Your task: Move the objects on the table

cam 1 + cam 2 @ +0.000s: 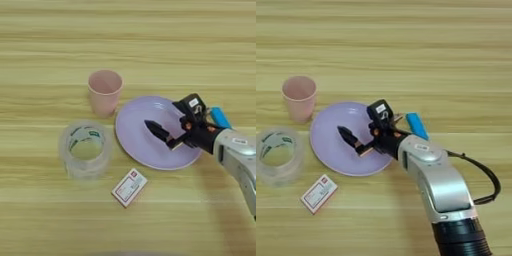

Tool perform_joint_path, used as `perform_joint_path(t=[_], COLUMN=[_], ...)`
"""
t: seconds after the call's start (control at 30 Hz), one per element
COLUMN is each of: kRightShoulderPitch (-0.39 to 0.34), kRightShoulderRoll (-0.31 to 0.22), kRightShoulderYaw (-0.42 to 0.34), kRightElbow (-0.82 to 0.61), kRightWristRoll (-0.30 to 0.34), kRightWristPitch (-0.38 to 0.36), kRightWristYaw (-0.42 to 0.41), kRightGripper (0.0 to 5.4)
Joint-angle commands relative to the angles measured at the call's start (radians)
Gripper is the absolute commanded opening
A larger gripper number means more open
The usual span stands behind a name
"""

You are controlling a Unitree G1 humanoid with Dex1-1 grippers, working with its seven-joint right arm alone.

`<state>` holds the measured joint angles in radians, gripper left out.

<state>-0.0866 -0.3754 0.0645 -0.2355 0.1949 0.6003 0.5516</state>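
My right gripper [153,128] reaches in from the right and hovers over the middle of the round lavender plate [136,145], holding nothing that I can see. The small blue block [417,125] lies on the wood just right of the plate, behind the gripper's wrist and apart from it. A pink cup [105,92] stands upright at the plate's upper left. The white-and-red flat box [129,187] lies below the plate's left edge. The wooden table [125,40] fills both views.
A clear roll of tape [85,150] sits left of the plate and below the cup. My silver forearm [441,185] crosses the lower right, with a black cable [491,185] looping beside it.
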Motion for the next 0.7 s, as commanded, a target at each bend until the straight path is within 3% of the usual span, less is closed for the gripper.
perform_joint_path(t=[0.03, 0.3, 0.53, 0.7], kRightShoulderPitch=[-0.054, -0.097, -0.15, -0.187], kRightShoulderRoll=[-0.003, 0.012, 0.014, 0.018], kRightShoulderYaw=[0.002, 0.013, -0.003, -0.022], kRightElbow=[-0.002, 0.112, 0.257, 0.35], kRightWristRoll=[-0.003, -0.031, -0.103, -0.114], kRightWristPitch=[0.005, 0.06, -0.01, -0.059], kRightWristYaw=[-0.015, -0.044, -0.128, -0.154], kRightGripper=[5.38, 5.38, 5.38, 5.38])
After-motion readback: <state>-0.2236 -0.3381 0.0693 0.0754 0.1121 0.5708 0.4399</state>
